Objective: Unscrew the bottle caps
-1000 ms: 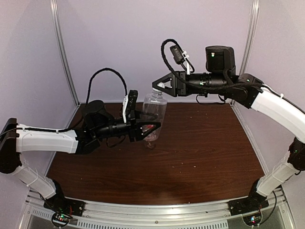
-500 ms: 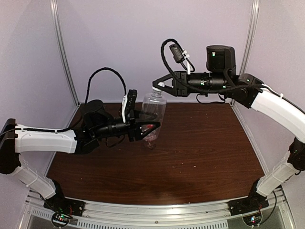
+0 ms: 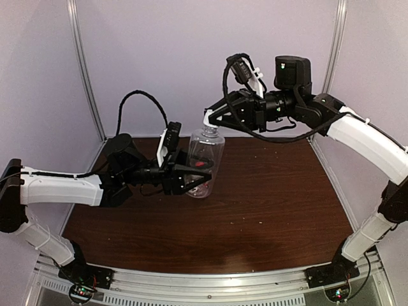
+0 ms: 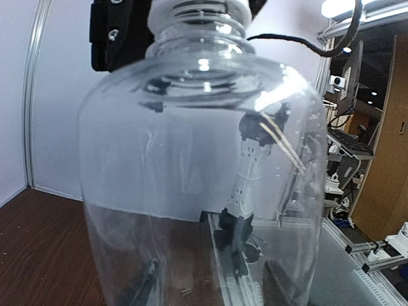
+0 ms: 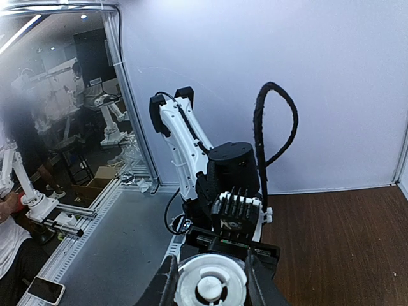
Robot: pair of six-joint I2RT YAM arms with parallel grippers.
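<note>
The taller clear unlabelled bottle [image 3: 205, 153] stands upright above the brown table, and it fills the left wrist view [image 4: 197, 166]. My left gripper [image 3: 194, 175] is shut on its lower body from the left; its dark fingers [image 4: 137, 288] show through the plastic. My right gripper [image 3: 210, 121] reaches in from the right and is shut on the white cap [image 5: 210, 282], with one finger [image 5: 164, 284] on each side. A small red patch [image 3: 203, 164] shows through the bottle; I cannot tell what it is. The shorter red-label bottle and the red cap are not clearly in view.
The brown table [image 3: 268, 191] is closed in by pale walls at the back and sides, with metal corner posts [image 3: 86, 70]. A metal rail [image 3: 210, 280] runs along the near edge by the arm bases.
The bottle and my left gripper have shifted slightly. My right wrist has turned on the cap and its cable loop has shifted.
</note>
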